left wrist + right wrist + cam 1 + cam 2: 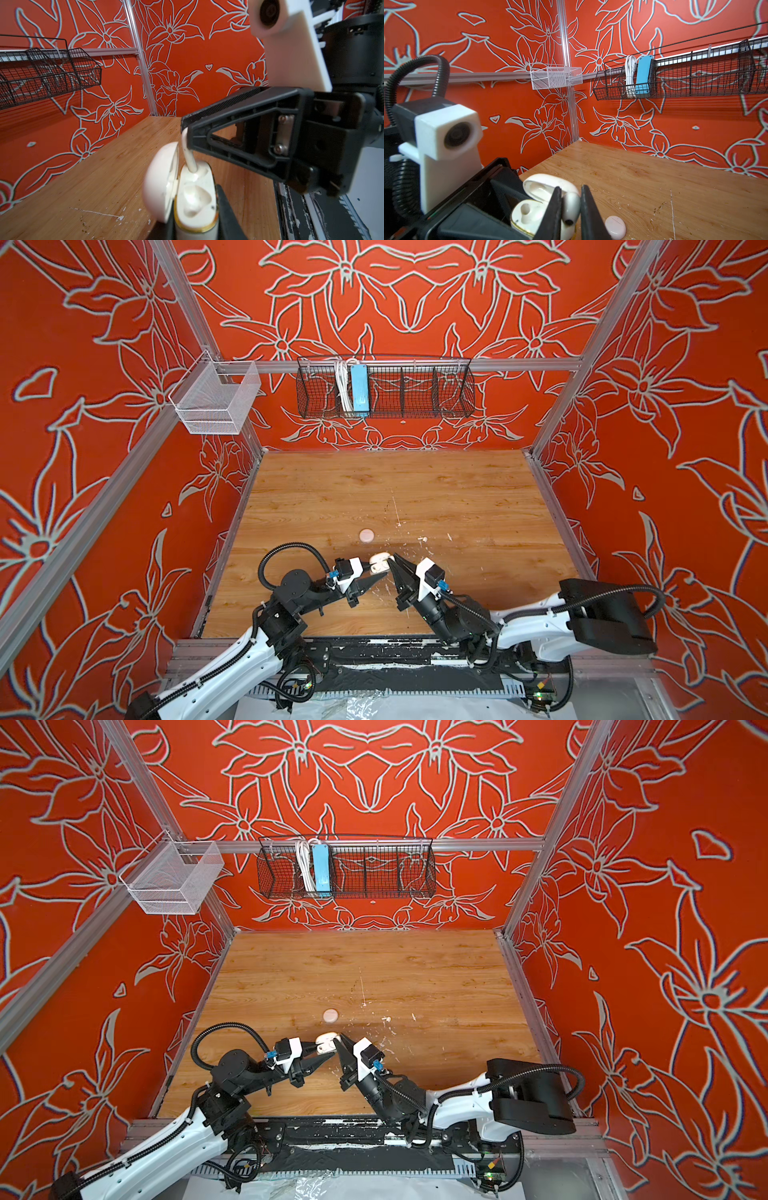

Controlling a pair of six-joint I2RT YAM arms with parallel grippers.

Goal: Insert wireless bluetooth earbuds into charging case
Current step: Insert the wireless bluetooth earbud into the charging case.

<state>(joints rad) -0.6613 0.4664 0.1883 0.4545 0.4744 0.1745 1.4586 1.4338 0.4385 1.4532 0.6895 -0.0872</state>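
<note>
My left gripper [196, 228] is shut on the body of the white charging case [195, 199] with a gold rim, whose lid [160, 182] is hinged open. My right gripper [571, 188] is shut on a white earbud [570, 207]. That earbud's stem [189, 153] points down into the case's far socket, while the near socket shows empty. In both top views the two grippers [376, 570] [392, 558] meet at the case [379, 563] [326, 1042] near the table's front middle. Another small earbud [422, 539] [386, 1019] lies loose on the table, to the right.
A small round pinkish-white case [366, 536] [615, 227] lies shut on the wooden table [478, 506], just behind the grippers. White paint flecks dot the wood. A black wire basket [386, 389] and a white mesh basket [216, 398] hang on the walls above.
</note>
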